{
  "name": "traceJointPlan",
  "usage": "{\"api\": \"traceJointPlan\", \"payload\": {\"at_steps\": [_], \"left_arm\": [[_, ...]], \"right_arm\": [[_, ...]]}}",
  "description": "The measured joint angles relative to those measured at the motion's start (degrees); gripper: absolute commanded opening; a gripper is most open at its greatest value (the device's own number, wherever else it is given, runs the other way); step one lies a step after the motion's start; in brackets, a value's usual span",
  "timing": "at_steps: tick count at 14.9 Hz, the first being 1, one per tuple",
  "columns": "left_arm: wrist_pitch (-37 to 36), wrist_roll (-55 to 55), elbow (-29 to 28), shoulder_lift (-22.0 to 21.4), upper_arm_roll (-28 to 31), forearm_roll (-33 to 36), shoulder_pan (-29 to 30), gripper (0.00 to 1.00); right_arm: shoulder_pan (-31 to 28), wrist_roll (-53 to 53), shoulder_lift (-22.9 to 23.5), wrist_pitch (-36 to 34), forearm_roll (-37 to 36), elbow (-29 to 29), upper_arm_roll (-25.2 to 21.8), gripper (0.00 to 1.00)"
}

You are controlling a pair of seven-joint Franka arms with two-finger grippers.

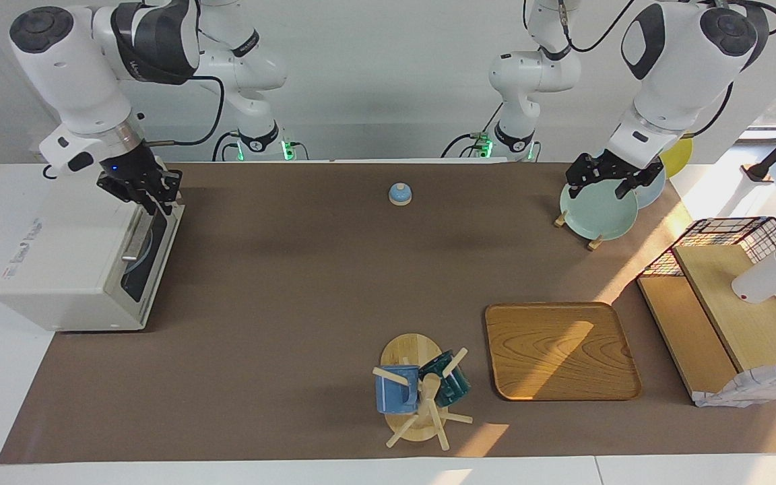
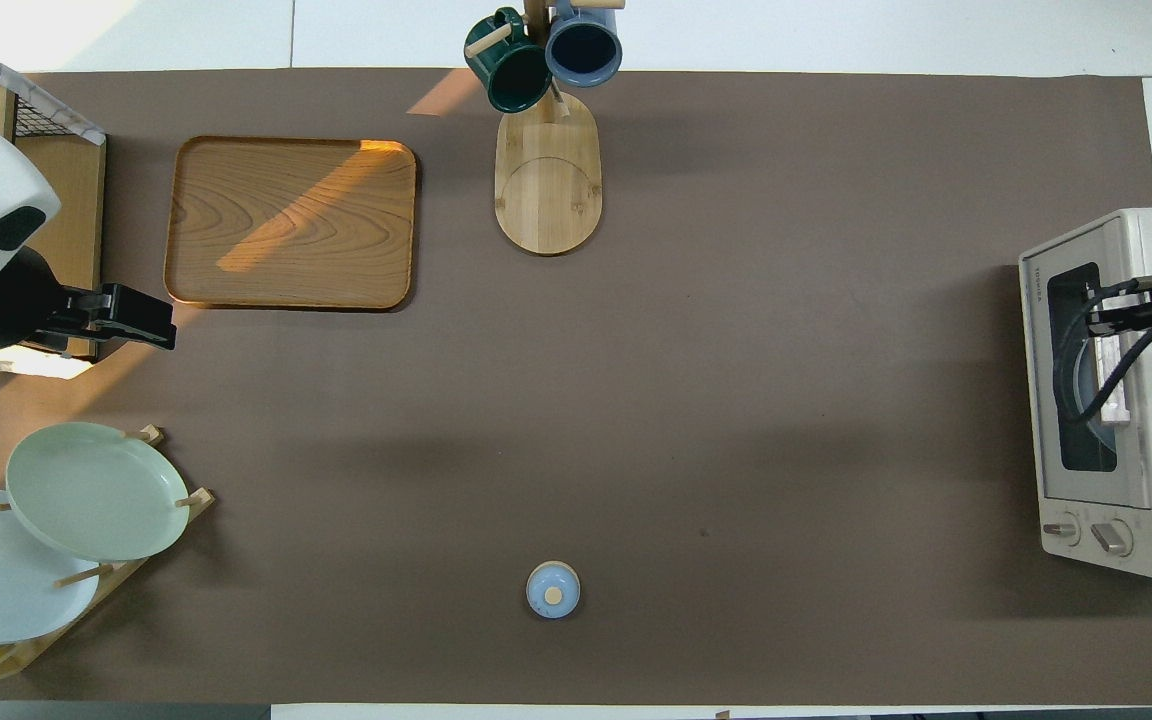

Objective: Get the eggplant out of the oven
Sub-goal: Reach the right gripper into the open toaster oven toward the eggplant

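Two arms in your picture, one waiting. The oven (image 1: 85,259) sits at the right arm's end of the table (image 1: 307,283), its long axis running toward and away from the robots, its glass door facing the table's middle. That door stands upright and closed. The eggplant cannot be made out; through the dark glass you get only a curved rim of something pale, and the right arm covers part of the door in the overhead view.

Right tool (image 1: 152,195): down at the door's upper edge, fingers closing, still empty, above the metal bar handle (image 2: 1114,375) at its end farther from the robots.

Left tool (image 1: 603,180): waits with fingers spread wide, holding nothing, over the bare table between the plate rack and the wooden tray.
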Motion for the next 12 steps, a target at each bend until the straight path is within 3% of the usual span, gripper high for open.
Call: {"api": "traceJointPlan", "payload": {"at_steps": [6, 12], "left_arm": [[0.00, 0.00, 0.00, 0.00, 0.00, 0.00, 0.00, 1.00], [0.00, 0.00, 0.00, 0.00, 0.00, 0.00, 0.00, 1.00]], "right_arm": [[-1.80, 2.52, 0.38, 7.31, -6.05, -8.18, -0.28, 0.00], [-2.09, 2.04, 0.71, 8.10, -9.26, -10.57, -0.28, 0.00]]}}
